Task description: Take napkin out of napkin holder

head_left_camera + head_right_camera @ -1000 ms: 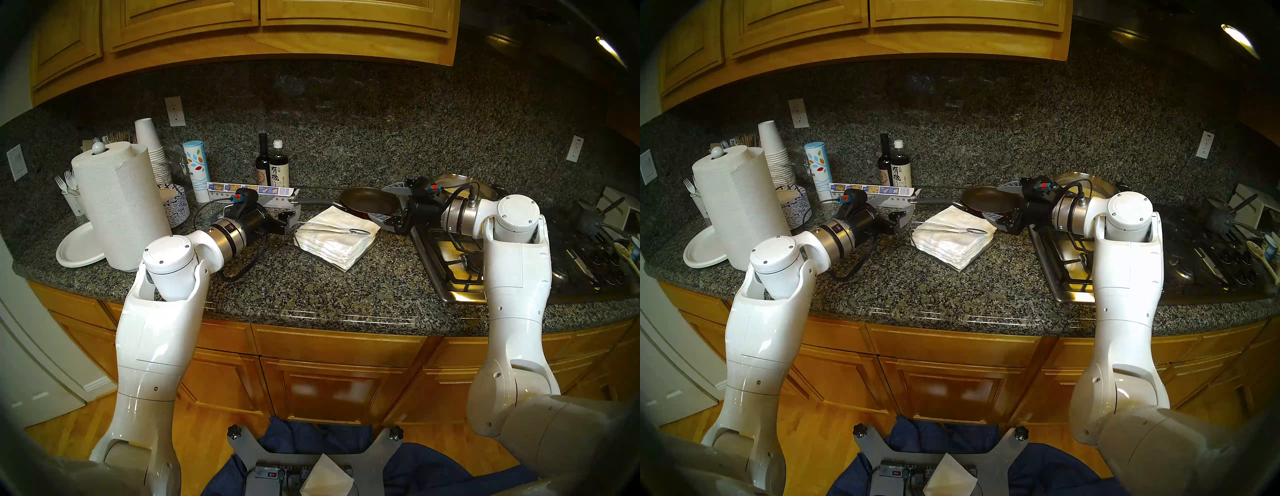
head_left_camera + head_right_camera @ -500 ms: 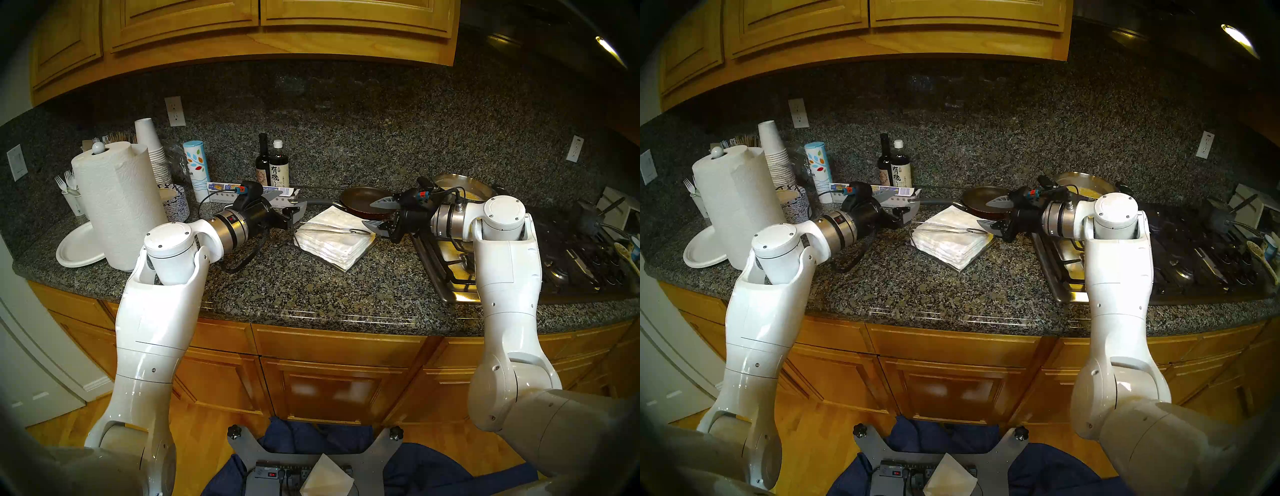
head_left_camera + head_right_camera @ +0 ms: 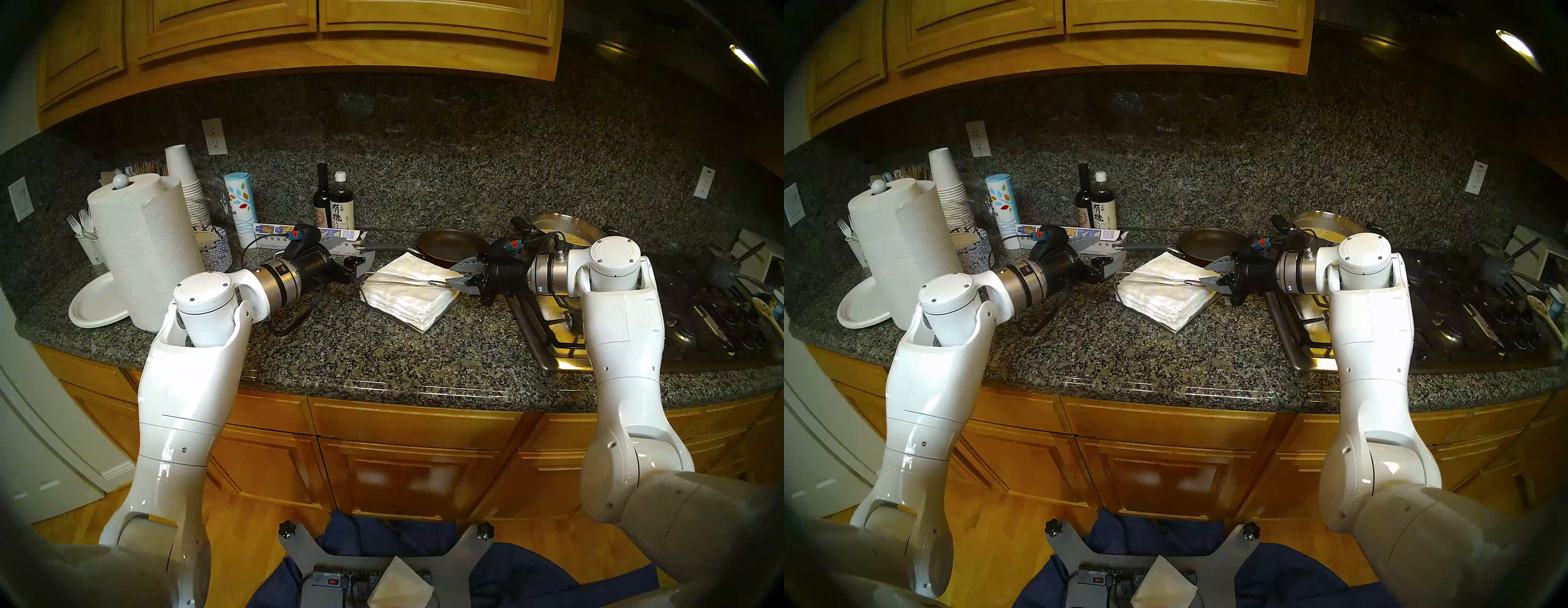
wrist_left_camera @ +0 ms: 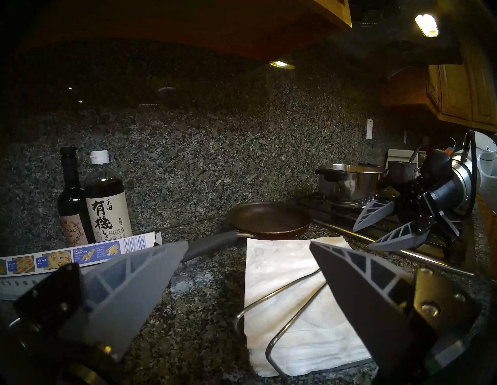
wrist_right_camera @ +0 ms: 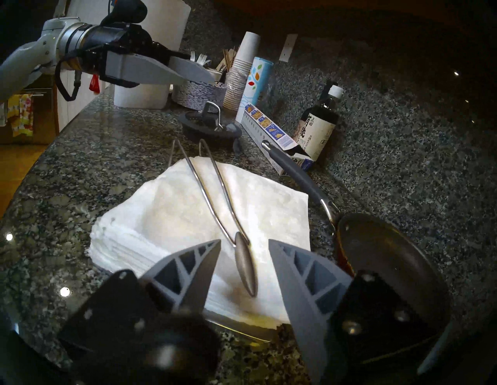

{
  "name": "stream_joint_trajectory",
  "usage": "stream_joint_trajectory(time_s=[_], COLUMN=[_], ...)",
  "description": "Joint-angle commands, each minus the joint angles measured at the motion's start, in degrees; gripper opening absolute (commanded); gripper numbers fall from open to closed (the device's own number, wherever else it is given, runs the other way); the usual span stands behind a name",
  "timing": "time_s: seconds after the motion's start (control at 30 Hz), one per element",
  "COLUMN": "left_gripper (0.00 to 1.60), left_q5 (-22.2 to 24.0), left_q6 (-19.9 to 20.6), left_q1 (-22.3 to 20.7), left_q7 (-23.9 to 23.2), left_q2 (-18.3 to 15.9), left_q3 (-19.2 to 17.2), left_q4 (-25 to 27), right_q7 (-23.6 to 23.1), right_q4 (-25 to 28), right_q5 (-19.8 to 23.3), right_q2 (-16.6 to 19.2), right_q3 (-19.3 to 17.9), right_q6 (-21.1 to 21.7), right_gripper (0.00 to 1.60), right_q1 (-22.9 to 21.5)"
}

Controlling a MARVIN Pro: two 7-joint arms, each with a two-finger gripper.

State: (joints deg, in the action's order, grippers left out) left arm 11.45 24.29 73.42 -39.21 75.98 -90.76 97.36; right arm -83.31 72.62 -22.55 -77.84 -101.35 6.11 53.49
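Right wrist view: the right gripper (image 5: 243,264), jaws apart, straddles the holder (image 5: 224,220) bar pinning the napkin (image 5: 172,209) on the stack (image 5: 126,252). Left gripper (image 4: 247,258) waits open. Thin, limp paper likely tears; pinch a free corner.

The napkin holder (image 3: 441,312) base lies mostly hidden under napkins.

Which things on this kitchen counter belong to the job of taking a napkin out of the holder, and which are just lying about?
Belong to the job:
- top napkin on the stack
- napkin holder, its wire arm lying across the napkins
- right hand, fingers either side of the arm's tip
- left hand, open

Just lying about:
- frying pan
- paper towel roll
- two dark bottles
- paper cups
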Motion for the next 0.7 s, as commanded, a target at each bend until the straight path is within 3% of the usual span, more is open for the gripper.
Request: stream_joint_trajectory(time_s=[0.0,0.67], left_gripper=[1.6,1.6], left_q5=[0.3,-0.1], left_q6=[-0.4,-0.8], left_q1=[-1.9,-1.5], left_q7=[0.3,0.6], left_q2=[0.4,0.3], left_q3=[-0.5,-0.8], left_q4=[1.5,1.8], right_q7=[1.3,2.2], right_q4=[-2.1,-9.1], right_q5=[-0.2,-0.6], right_q2=[0.1,-0.1], right_q3=[0.0,1.7], right_q6=[-0.5,-2.3], right_gripper=[0.85,0.8], right_q1=[-3.8,-7.2])
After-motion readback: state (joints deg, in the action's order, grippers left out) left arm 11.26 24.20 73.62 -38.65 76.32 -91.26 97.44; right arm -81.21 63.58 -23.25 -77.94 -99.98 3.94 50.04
